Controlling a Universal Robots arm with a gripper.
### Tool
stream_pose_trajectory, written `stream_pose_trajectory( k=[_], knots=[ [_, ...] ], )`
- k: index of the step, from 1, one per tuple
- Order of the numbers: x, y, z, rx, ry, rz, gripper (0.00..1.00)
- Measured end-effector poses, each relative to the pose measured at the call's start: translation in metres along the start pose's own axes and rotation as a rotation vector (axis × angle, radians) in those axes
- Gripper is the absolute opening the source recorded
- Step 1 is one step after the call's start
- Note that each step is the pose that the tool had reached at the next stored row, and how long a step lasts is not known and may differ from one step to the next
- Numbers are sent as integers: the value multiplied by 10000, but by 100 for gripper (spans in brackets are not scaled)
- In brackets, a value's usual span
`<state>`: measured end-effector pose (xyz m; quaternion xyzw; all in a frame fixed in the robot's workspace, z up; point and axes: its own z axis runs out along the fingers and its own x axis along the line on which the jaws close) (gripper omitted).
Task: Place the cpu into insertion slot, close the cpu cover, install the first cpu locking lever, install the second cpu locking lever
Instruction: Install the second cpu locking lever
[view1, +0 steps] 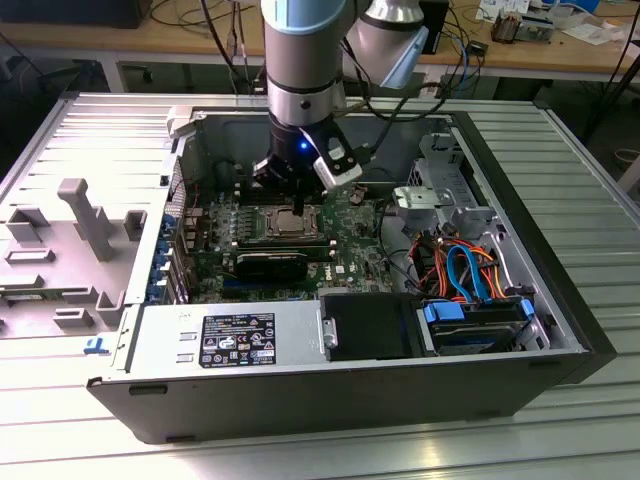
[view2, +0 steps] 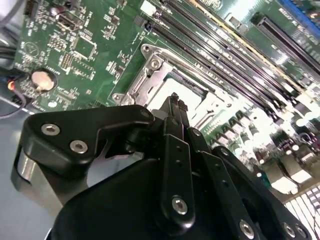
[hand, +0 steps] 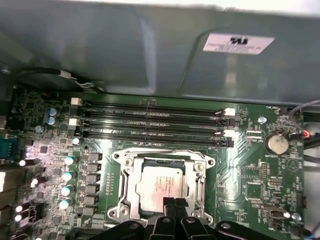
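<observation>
Inside an open computer case (view1: 560, 300), the gripper (hand: 170, 206), fingers pinched together and empty, presses at the cpu (hand: 162, 186), seated in the insertion slot (hand: 125, 192) under the closed cpu cover (hand: 202, 186), probably to work a lever.

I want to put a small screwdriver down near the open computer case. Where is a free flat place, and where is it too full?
Free: the ribbed metal table on the exterior view's right of the case, and the strip in front of it. Crowded: inside the case, where the gripper hangs over the cpu, beside the memory slots and the coloured cables.
</observation>
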<state>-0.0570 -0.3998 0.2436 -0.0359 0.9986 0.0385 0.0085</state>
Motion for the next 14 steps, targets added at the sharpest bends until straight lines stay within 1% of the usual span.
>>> stream_pose_trajectory(
  k=[3,7,14],
  knots=[
    [-3,8,-105,1,3,1,11],
    [-15,22,-296,1,25,3,11],
    [-16,22,-301,2,28,2,11]
  ],
)
